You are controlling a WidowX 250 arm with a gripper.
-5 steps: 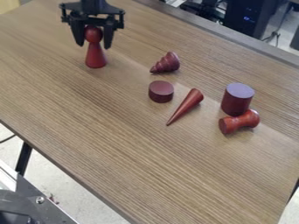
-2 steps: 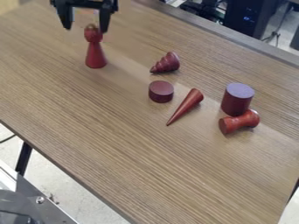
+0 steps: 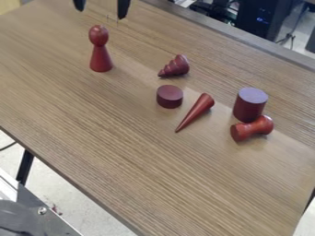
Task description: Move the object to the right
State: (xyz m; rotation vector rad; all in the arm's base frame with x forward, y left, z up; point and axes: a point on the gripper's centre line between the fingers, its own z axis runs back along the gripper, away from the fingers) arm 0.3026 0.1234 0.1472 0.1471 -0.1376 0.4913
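Note:
At the top edge of the view, the gripper (image 3: 102, 13) hangs open, its two black fingers apart with nothing between them. Below it, on the wooden table (image 3: 123, 138), a red pawn-shaped piece (image 3: 100, 50) with a round head stands upright, not touched by the gripper. To its right lie a dark red ridged cone (image 3: 175, 66) and a short dark red disc (image 3: 170, 96). A smooth red cone (image 3: 197, 111) lies on its side, tip toward the lower left.
Farther right, a dark red cylinder (image 3: 250, 105) stands upright, with a red spool-shaped piece (image 3: 252, 128) lying just in front of it. A raised grey border (image 3: 246, 41) runs along the table's far side. Metal equipment (image 3: 37, 212) is at the lower left.
The gripper has risen from around the pawn-shaped piece's head toward the top edge, leaving the piece standing in place. None of the pieces has moved.

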